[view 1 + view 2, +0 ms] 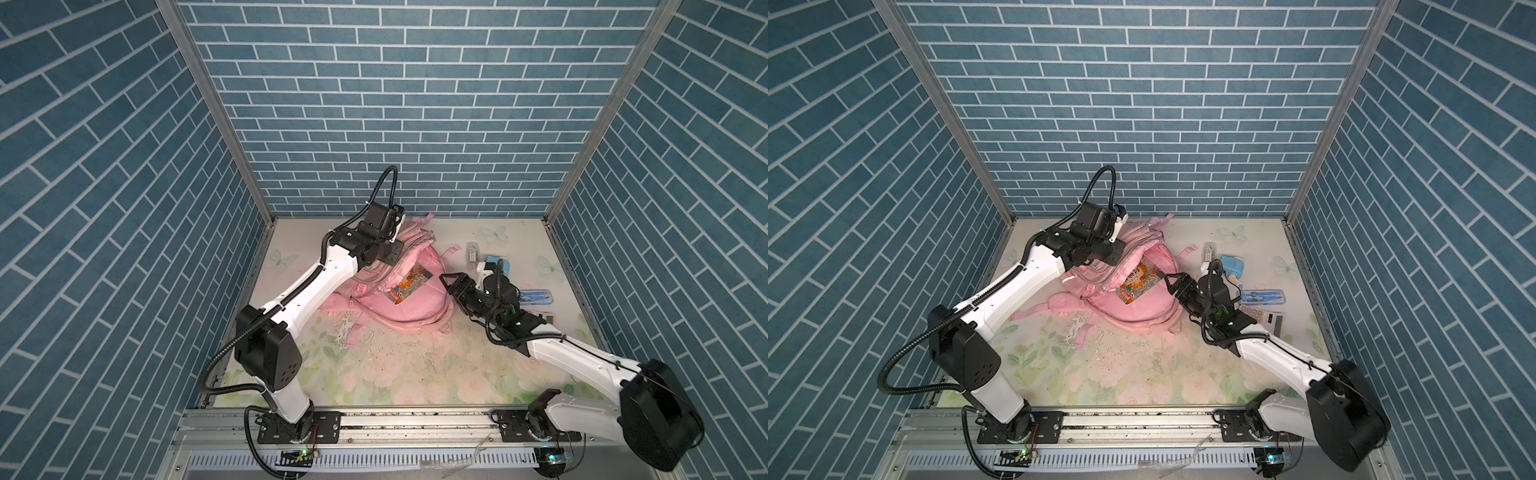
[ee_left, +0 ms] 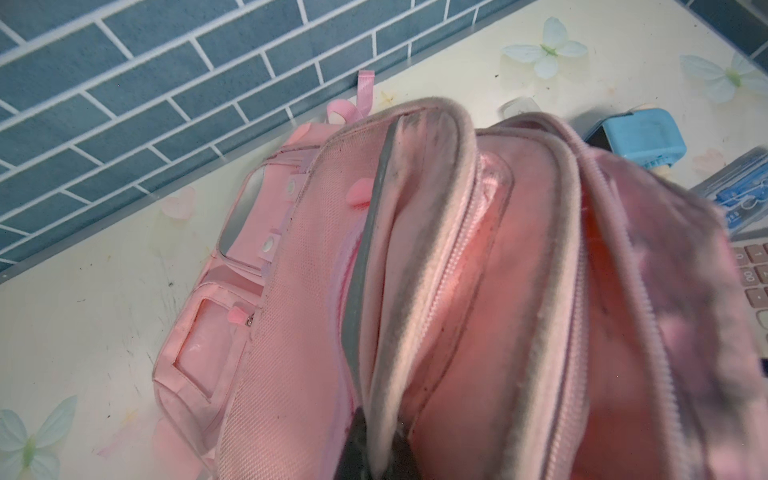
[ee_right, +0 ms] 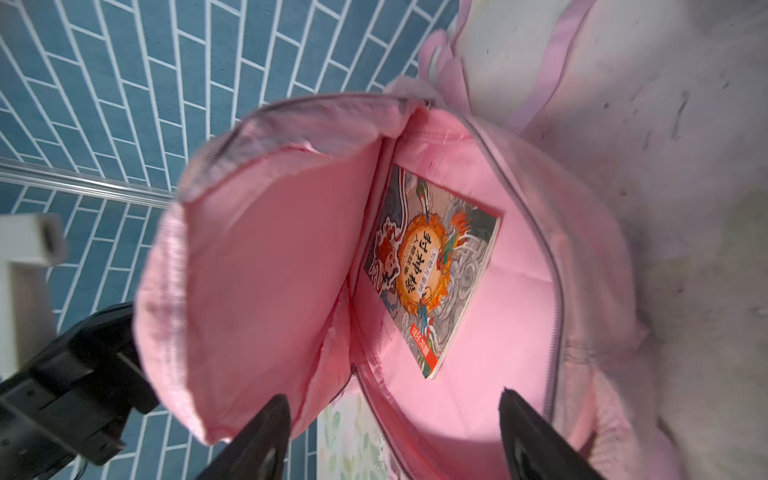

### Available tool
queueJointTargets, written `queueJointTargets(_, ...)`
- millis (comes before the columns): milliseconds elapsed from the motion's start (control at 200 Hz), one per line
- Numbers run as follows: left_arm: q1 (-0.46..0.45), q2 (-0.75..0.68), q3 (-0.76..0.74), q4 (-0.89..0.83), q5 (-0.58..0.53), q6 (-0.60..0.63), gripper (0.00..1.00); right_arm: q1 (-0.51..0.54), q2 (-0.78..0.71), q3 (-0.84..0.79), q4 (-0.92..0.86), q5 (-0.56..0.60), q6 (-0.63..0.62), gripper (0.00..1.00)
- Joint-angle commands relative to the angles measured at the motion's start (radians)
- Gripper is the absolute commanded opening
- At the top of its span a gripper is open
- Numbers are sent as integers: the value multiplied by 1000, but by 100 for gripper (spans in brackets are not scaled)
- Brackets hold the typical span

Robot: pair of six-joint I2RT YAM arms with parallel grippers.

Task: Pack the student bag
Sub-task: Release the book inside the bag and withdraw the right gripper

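A: Right arm pose?
B: Base at front right, forearm low over the desk (image 1: 415,374), angled in toward the middle. A calculator (image 1: 1268,320) and a clear case (image 1: 1262,297) lie on the desk on the outer side of its wrist.
A: Right pincer?
B: Right pincer (image 3: 391,397) spread wide, nothing between the fingers, aimed into the bag mouth.
A: Where's the student bag?
B: Student bag (image 1: 411,309) lies on the desk, middle to far side, main compartment gaping. The right pincer is just at its right rim; can't tell if it's touching. A book (image 3: 432,266) lies flat inside, partly under the raised flap.
A: Left side?
B: Left arm rises from front left, forearm slanting up and away, wrist bent over the bag's far half. Left pincer (image 2: 380,453) pressed together on the front flap's edge, holding it lifted above the compartment.
A: Far end?
B: Bag's top loop lies close to the back wall (image 1: 415,124).
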Motion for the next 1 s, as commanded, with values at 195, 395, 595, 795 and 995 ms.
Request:
queueJointTargets(195, -75, -82, -204, 208, 53, -99, 0, -179, -170, -53, -351, -44, -222, 76)
queueJointTargets(395, -159, 6, -233, 296, 77, -234, 0, -214, -143, -108, -298, -99, -196, 74)
queueJointTargets(595, -215, 93, -207, 374, 71, -359, 0, -242, -116, -111, -304, -100, -181, 73)
queueJointTargets(795, -224, 66, -178, 376, 45, -277, 43, -244, -98, -132, -278, -132, -165, 73)
queueJointTargets(995, -151, -56, -206, 250, -27, -57, 59, -236, -43, -149, -248, -224, -133, 74)
